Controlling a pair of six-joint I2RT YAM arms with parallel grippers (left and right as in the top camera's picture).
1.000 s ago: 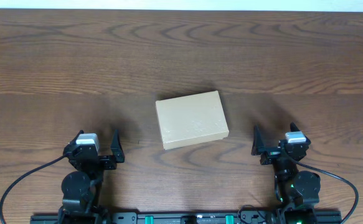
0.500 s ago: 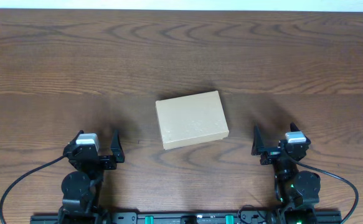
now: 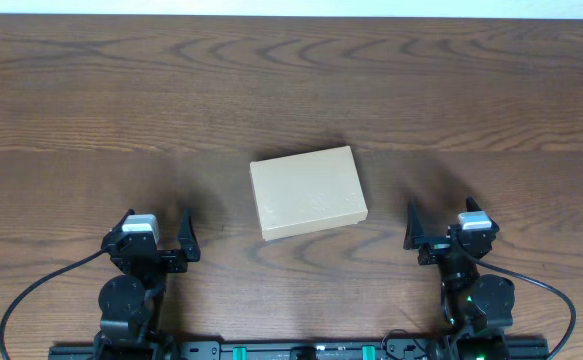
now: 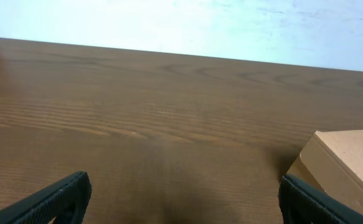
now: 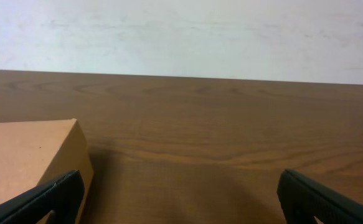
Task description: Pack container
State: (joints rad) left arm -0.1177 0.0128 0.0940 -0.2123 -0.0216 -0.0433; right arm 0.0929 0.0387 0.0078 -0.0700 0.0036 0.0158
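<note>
One container [image 3: 308, 193], two end effectors [image 3: 156, 225] [image 3: 441, 228]

Container [image 4: 346, 158] partly beyond wrist-view edges

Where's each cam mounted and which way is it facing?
Overhead: above the table, looking straight down; arms at the bottom edge, left end effector and right end effector open, box centred.
Left wrist: low on the left arm, facing the far wall; its fingertips in the bottom corners, box at right.
Right wrist: mirrored; its fingertips in the bottom corners, box at left.
Shared: all three see the box.
</note>
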